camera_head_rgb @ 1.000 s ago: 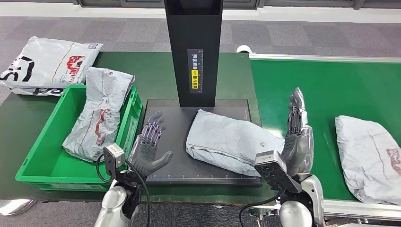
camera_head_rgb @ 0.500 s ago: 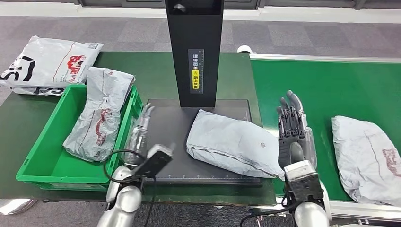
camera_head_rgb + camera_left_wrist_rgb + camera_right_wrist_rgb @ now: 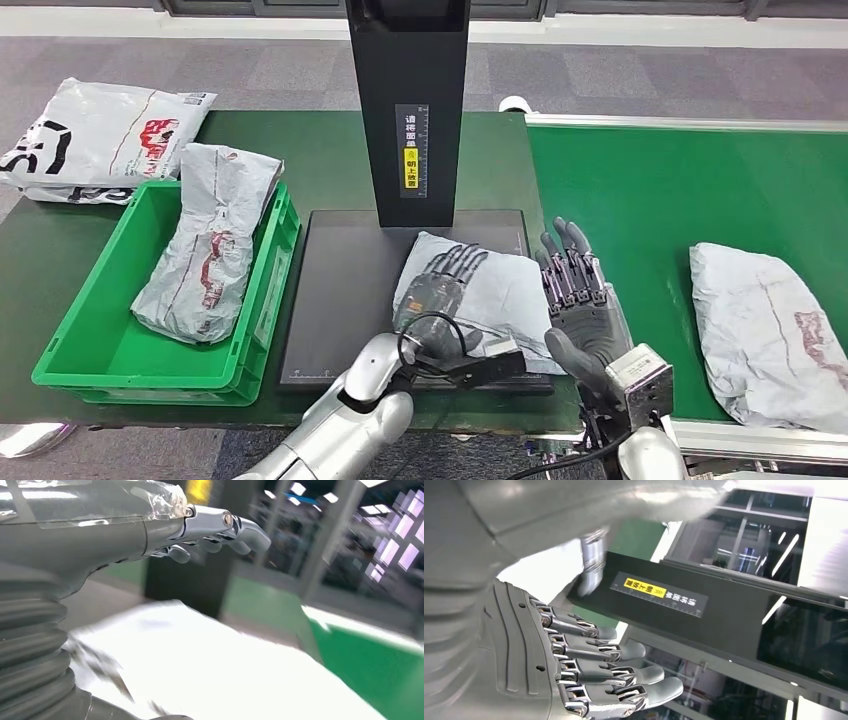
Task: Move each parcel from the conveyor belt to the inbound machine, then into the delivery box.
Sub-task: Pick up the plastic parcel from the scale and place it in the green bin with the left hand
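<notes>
**A:** Looking at the scanner plate [image 3: 340,300], where does the parcel sit?

**B:** The grey parcel [image 3: 500,290] lies on the plate's right half, just in front of the black post [image 3: 408,110], with its right end reaching the plate's edge. The left hand [image 3: 440,285] is spread flat over its left part, palm down, holding nothing; whether it presses the wrapper or floats just above it, I cannot tell. The right hand [image 3: 578,305] stands at the parcel's right end, fingers apart and pointing up, also empty.

**A:** How should the lift go?

**B:** I judge the two hands should close on the parcel from opposite ends together. The bag looks soft, so a one-sided pinch would probably let it sag and slide. Squeeze low, then raise it evenly.

**A:** And the way to the green crate [image 3: 90,330]?

**B:** Leftward, the bare plate gives open room. The crate's near wall stands just beside the plate, so the parcel must rise above that rim first. A packed bag [image 3: 205,245] already leans inside against the near wall, leaving the left part of the crate free. The post is close behind, so keep the lift toward the robot. Another parcel [image 3: 765,320] waits on the conveyor belt [image 3: 640,180], well apart.
</notes>
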